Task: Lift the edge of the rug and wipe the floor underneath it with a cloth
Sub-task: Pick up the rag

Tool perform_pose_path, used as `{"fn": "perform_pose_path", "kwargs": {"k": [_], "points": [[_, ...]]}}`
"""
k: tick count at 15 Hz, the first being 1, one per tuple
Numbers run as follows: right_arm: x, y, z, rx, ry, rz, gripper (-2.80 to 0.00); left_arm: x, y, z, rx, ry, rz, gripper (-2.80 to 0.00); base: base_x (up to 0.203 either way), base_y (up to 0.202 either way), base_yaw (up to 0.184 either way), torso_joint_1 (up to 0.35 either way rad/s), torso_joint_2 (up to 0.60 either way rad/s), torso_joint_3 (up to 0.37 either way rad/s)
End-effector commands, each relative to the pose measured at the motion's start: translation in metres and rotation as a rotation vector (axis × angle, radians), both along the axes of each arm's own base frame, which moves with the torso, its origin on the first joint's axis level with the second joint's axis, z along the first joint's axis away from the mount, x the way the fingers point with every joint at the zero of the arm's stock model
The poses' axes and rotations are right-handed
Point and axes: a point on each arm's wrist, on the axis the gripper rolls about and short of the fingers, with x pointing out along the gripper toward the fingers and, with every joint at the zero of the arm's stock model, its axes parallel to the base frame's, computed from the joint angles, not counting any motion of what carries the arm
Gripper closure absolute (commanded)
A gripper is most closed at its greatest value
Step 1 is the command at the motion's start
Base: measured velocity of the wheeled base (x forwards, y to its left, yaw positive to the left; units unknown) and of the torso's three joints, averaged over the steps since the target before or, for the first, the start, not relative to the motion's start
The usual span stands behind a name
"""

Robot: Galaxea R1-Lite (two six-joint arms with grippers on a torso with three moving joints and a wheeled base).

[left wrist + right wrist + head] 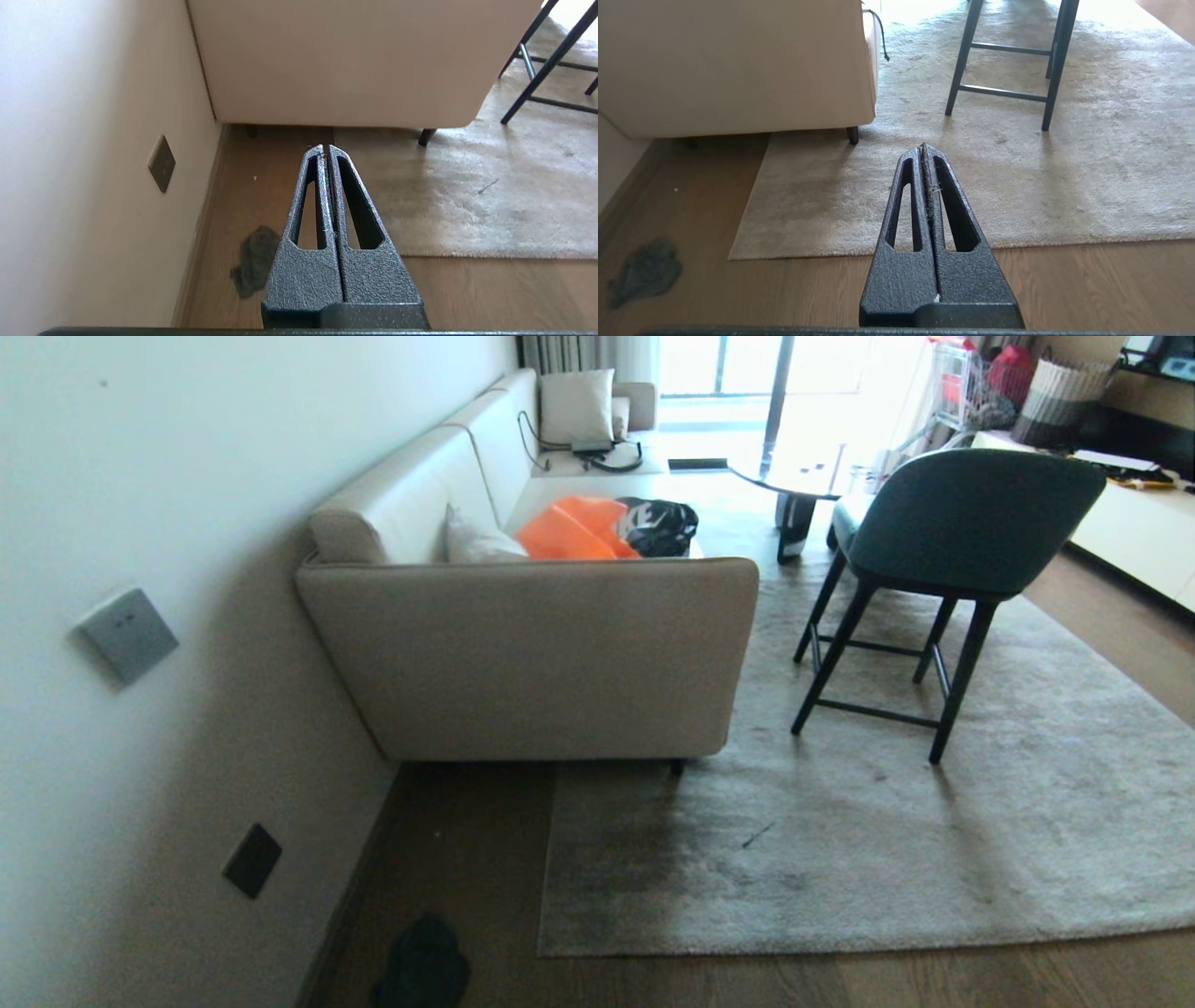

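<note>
In the head view, the nearest thing is the cloth [422, 966], a small dark crumpled rag at about 7 o'clock. It lies on the floor [467, 859] just beside the baseboard of the white wall [187, 476], and it is apart from the rug. The floor is brown wood plank.

A little farther, from 6 o'clock toward 4 o'clock, runs the rug edge [709, 947], lying flat on the floor. Its corner is at about 6 o'clock, near the cloth but not touching it. The rug is light grey with darker smudges close to this corner.

No arm shows in the head view. In the left wrist view, the left gripper [325, 148] hangs in the air above the floor with its fingers pressed together and holding nothing; the cloth [254, 266] is below it, next to the wall. In the right wrist view, the right gripper [924, 147] has its fingers together too, also empty, above the rug edge [859, 249].

Farther, at 11 o'clock, stands a beige sofa [532, 653] against the wall, with one front leg on the rug. At 2 o'clock a dark green chair [962, 523] stands on the rug. On the wall there is a grey socket [126, 635] at 9 o'clock and a dark socket [252, 861] lower.
</note>
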Motion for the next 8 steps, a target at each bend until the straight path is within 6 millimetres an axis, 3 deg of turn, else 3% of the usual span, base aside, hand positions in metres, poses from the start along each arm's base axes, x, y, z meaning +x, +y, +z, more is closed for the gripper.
{"fn": "perform_pose_path", "kwargs": {"k": [1,4,8], "points": [[0.0001,0.0000,0.0000,0.001,0.001,0.000,0.00,0.0000,0.0000,0.0000,-0.001,0.000,0.000,0.00,0.000,0.000,0.000,-0.012,0.42,0.428],[0.0001,0.0000,0.0000,0.000,0.001,0.000,0.00,0.0000,0.0000,0.0000,-0.001,0.000,0.000,0.00,0.000,0.000,0.000,0.011,0.40,0.420],[0.0001,0.0000,0.0000,0.001,0.001,0.000,0.00,0.0000,0.0000,0.0000,-0.001,0.000,0.000,0.00,0.000,0.000,0.000,0.001,0.02,0.031]]}}
